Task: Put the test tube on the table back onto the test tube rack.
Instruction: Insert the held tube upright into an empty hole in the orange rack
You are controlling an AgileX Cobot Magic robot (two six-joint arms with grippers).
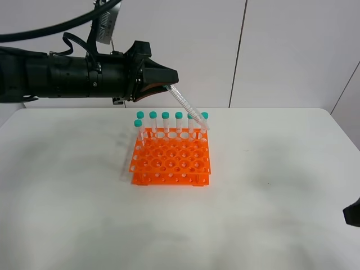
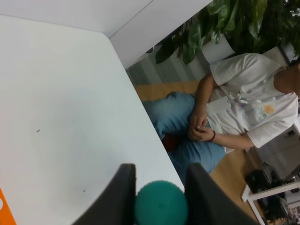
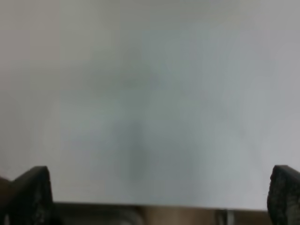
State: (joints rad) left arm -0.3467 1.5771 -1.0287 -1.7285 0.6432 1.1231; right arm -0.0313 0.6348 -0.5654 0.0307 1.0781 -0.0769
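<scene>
My left gripper (image 1: pixel 170 82) hangs above the back of the orange test tube rack (image 1: pixel 171 160) and is shut on a test tube (image 1: pixel 185 104). The tube is tilted, with its pointed tip down at the rack's back right corner. In the left wrist view its teal cap (image 2: pixel 161 202) sits between the two dark fingers (image 2: pixel 121 192). Several other teal-capped tubes (image 1: pixel 165 121) stand upright along the rack's back row and left corner. My right gripper (image 3: pixel 157 197) is open and empty over the bare white table (image 3: pixel 150 93); only a dark piece of it (image 1: pixel 352 214) shows at the exterior view's right edge.
The white table (image 1: pixel 270 169) stretches around the rack on all sides. In the left wrist view the table edge (image 2: pixel 140 112) runs past a seated person (image 2: pixel 234 117) and a potted plant (image 2: pixel 220 23) on the floor beyond.
</scene>
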